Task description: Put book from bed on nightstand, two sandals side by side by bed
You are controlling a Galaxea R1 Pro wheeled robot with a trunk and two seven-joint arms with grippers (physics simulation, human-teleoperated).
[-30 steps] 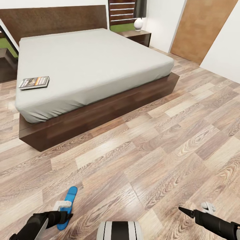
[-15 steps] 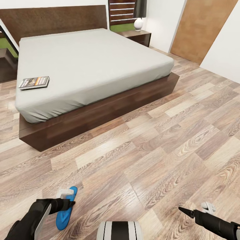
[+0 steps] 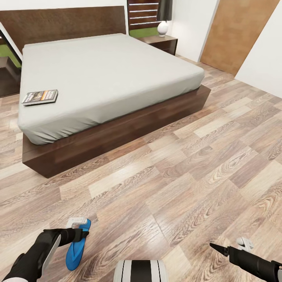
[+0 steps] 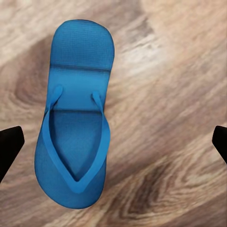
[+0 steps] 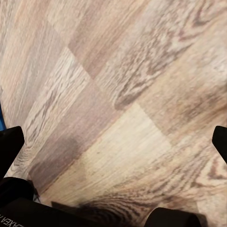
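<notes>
Down on the wood-plank floor (image 3: pixel 176 184), just ahead of my base, one blue sandal (image 3: pixel 76 244) lies flat with its straps up. My left gripper (image 3: pixel 80 235) hangs right over it, and in the left wrist view the sandal (image 4: pixel 75 118) sits on the planks between my two dark fingertips (image 4: pixel 9 146), which stand wide apart at the frame's edges and touch neither the sole nor the straps. I see one sandal, not a pair.

My right gripper (image 3: pixel 217 248) reaches out low over bare floor at the other side, well apart from the sandal. In the right wrist view its fingertips (image 5: pixel 10 144) also sit far apart with only planks (image 5: pixel 123 94) between them, so that hand is spread and holds nothing. A small white object (image 3: pixel 244 243) lies on the floor just beside the right arm; I cannot tell what it is.

Farther off stands the bed (image 3: pixel 117 129), its dark-brown frame carrying a light-grey mattress (image 3: pixel 105 74) with a flat headboard (image 3: pixel 62 23) behind. The book (image 3: pixel 40 96) rests flat on the mattress near the edge at my left, close to the foot corner. Beyond the bed's far right corner is a nightstand (image 3: pixel 162 42) with a white lamp (image 3: pixel 163 27) on it. A tan door (image 3: pixel 237 33) stands in the white wall to the right.
</notes>
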